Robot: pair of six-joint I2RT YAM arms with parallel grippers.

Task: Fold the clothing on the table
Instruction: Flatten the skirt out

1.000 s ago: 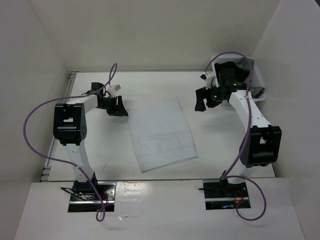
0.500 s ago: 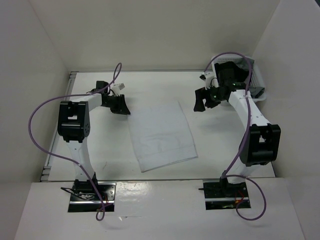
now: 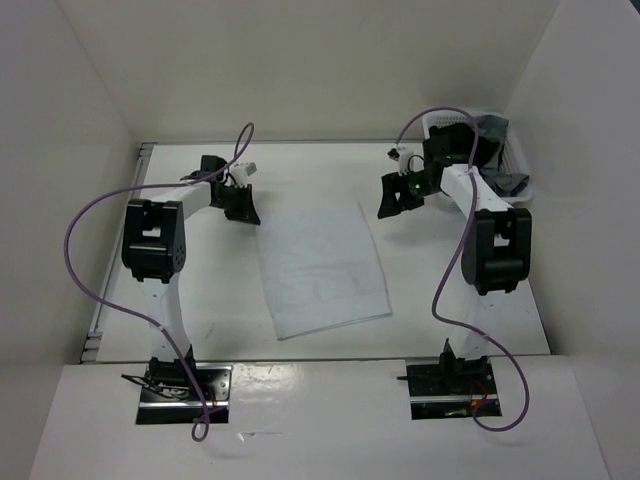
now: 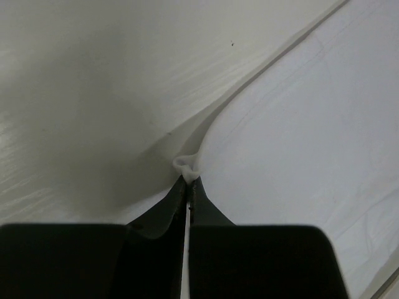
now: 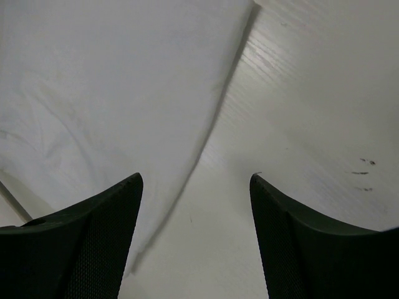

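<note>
Three plain white walls stood around a big white table [image 3: 225, 300]: the left wall [image 3: 60, 150], the back wall [image 3: 320, 70] and the right wall [image 3: 590, 200]. A thin metal rail [image 3: 100, 320] ran down its left side. In the far right corner sat a white plastic basket [image 3: 450, 117] with grey and black cloth [image 3: 497, 128] in it. The light was soft and even.

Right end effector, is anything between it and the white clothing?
Nothing visible does. The right end effector is open, with the edge of the clothing lying clear ahead on bare table. The left end effector is shut on its far corner.
</note>
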